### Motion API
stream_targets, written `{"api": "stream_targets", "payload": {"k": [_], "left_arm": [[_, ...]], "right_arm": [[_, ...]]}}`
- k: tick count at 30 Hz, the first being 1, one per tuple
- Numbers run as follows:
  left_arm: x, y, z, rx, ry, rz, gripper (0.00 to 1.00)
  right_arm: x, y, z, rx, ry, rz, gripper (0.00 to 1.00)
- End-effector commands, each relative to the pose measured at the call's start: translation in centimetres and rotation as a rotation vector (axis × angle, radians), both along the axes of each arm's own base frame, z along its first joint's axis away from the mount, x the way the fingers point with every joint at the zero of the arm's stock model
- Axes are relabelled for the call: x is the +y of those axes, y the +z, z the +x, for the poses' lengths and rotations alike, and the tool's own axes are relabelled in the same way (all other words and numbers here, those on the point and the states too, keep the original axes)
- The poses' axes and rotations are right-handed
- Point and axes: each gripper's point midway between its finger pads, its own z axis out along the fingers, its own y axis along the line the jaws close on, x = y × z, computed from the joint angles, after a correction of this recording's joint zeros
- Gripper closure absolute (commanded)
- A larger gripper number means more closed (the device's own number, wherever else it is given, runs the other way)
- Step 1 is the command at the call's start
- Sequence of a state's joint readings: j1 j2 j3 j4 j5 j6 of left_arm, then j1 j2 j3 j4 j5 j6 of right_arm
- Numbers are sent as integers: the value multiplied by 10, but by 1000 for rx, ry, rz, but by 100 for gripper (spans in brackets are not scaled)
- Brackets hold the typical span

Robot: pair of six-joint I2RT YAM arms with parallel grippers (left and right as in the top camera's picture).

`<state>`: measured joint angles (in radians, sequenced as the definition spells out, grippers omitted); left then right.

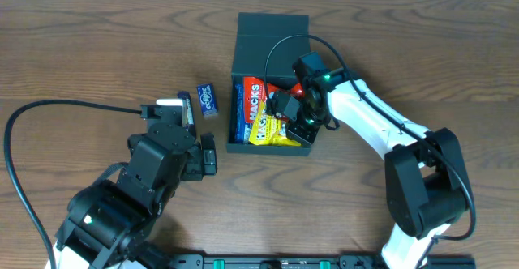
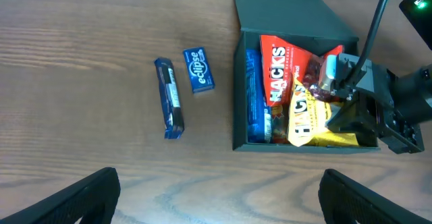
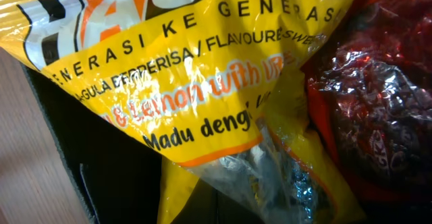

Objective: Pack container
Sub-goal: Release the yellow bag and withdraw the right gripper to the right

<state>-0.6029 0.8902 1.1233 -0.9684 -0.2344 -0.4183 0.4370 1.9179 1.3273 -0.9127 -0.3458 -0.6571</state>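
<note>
The container (image 1: 272, 26) is a dark square box with its flap lid open at the back; it also shows in the left wrist view (image 2: 283, 5). Inside lie a red Hacks bag (image 1: 253, 95), a yellow Hacks bag (image 1: 272, 131) and a blue packet (image 1: 238, 111). My right gripper (image 1: 293, 117) is down inside the box, shut on the yellow bag, which fills the right wrist view (image 3: 169, 82). My left gripper (image 2: 216, 197) is open and empty over bare table, left of the box.
A small blue Eclipse box (image 2: 199, 70) and a dark blue bar (image 2: 169, 97) lie on the wooden table left of the container. The right arm's cable arcs over the box lid (image 1: 280, 46).
</note>
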Motion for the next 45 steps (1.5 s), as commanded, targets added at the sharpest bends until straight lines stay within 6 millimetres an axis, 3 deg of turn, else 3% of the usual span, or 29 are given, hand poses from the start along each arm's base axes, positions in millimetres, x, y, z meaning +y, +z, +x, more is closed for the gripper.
{"api": "stream_targets", "payload": {"k": [1, 4, 14, 18, 22, 23, 24, 25, 26, 31, 36, 40, 45], "left_arm": [[1, 2, 0, -5, -1, 2, 5], [1, 2, 0, -5, -1, 3, 5], [0, 2, 0, -5, 1, -1, 5], [0, 3, 1, -8, 1, -4, 5], [-1, 5, 3, -18, 1, -10, 5], [-1, 5, 3, -22, 2, -11, 5], [0, 6, 4, -26, 9, -5, 5], [5, 5, 7, -32, 31, 20, 5], [12, 3, 9, -35, 59, 55, 5], [32, -12, 20, -2, 151, 213, 5], [51, -49, 40, 145, 259, 273, 5], [66, -74, 50, 266, 301, 199, 4], [71, -120, 75, 352, 198, 83, 2]], "right_arm": [[4, 4, 0, -15, 1, -6, 99], [11, 26, -2, -34, 6, 54, 99], [26, 143, -7, -281, 10, 294, 99], [19, 185, -11, -385, -28, 353, 99], [3, 215, -13, -443, -108, 391, 99], [-3, 223, -13, -459, -140, 401, 89], [-10, 229, -13, -471, -164, 405, 53], [-18, 235, -14, -485, -186, 406, 10], [-25, 239, -15, -494, -202, 405, 1], [-47, 250, -19, -521, -266, 399, 1], [-75, 258, -10, -539, -397, 398, 1], [-89, 257, -5, -544, -444, 383, 1], [-98, 258, 1, -567, -470, 373, 1]]}}
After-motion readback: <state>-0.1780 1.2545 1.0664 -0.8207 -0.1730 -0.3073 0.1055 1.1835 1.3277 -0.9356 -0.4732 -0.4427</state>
